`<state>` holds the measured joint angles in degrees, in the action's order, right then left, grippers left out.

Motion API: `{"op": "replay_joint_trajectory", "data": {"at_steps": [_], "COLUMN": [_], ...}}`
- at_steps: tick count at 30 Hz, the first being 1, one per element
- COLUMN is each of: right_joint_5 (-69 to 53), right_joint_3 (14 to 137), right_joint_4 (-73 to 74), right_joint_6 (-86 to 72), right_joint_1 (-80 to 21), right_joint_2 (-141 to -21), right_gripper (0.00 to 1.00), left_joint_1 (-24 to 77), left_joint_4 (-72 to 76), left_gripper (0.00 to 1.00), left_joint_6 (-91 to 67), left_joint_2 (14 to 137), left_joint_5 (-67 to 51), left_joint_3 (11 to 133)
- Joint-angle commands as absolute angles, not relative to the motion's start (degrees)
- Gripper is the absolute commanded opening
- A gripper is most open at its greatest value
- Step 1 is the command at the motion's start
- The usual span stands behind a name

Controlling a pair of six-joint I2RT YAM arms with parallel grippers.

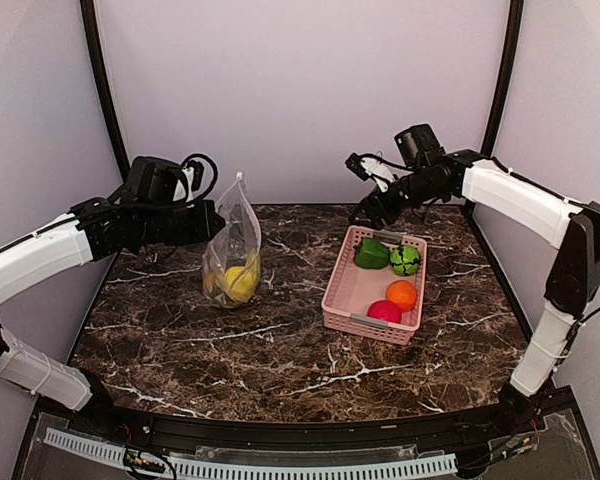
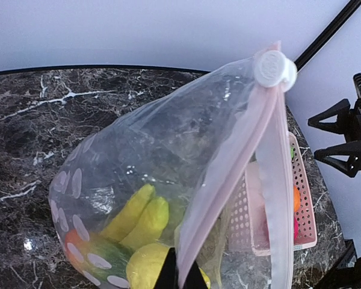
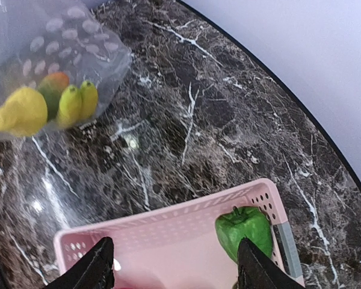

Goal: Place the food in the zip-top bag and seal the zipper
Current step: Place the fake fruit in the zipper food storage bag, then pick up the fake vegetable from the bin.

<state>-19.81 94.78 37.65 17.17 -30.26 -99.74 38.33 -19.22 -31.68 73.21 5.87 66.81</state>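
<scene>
Pinching the zip-top bag (image 1: 232,250) by its mouth edge, the left claw (image 2: 180,278) holds it upright on the tabletop (image 1: 280,350); the right claw (image 3: 177,268) hangs spread over the green pepper (image 3: 245,229) in the basket (image 1: 370,326). The narrow mouth may reject the pepper, or the bag slip loose
</scene>
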Motion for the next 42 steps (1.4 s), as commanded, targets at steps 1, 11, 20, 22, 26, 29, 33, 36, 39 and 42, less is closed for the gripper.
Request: {"op": "replay_joint_trajectory", "data": {"at_steps": [1, 11, 20, 22, 26, 29, 33, 36, 39, 42], "right_joint_5": [-17.7, -8.0, -7.7, -7.5, -6.4, -5.8, -6.1, -7.0, -9.4, -12.6], "right_joint_3": [90.7, 89.7, 95.5, 96.5, 97.8, 97.8, 98.1, 98.5, 98.8, 99.6], "right_joint_4": [39.7, 38.0, 38.0, 37.8, 37.3, 36.6, 35.7, 35.6, 36.5, 39.4], "right_joint_6": [27.3, 34.1, 36.6, 36.8, 37.5, 38.3, 37.7, 37.1, 36.5, 34.8], "right_joint_1": [-28.3, -26.5, -24.7, -24.8, -24.7, -24.6, -24.4, -24.3, -24.4, -24.7], "right_joint_2": [-98.9, -105.9, -114.7, -116.1, -118.4, -119.7, -121.2, -122.2, -122.9, -122.6], "right_gripper": [0.65, 0.56, 0.65, 0.69, 0.74, 0.78, 0.81, 0.83, 0.82, 0.79], "left_joint_1": [37.7, 37.7, 37.7, 37.7, 37.7, 37.7, 37.7, 37.7, 37.7, 37.7], "left_joint_4": [-25.4, -24.4, -32.5, -30.6, -28.5, -26.9, -24.8, -24.0, -22.4, -22.2], "left_gripper": [0.01, 0.01, 0.01, 0.01, 0.01, 0.01, 0.01, 0.01, 0.01, 0.01], "left_joint_6": [-23.8, -20.4, -19.4, -20.7, -22.2, -22.9, -24.0, -24.8, -25.8, -26.1], "left_joint_2": [71.9, 69.0, 73.6, 72.7, 72.1, 72.1, 72.3, 72.6, 73.0, 73.4], "left_joint_5": [10.1, 8.7, 0.4, 0.2, -2.4, -4.3, -6.1, -7.2, -8.7, -9.5], "left_joint_3": [72.9, 74.1, 76.1, 74.5, 72.2, 70.9, 69.3, 68.8, 68.1, 68.0]}}
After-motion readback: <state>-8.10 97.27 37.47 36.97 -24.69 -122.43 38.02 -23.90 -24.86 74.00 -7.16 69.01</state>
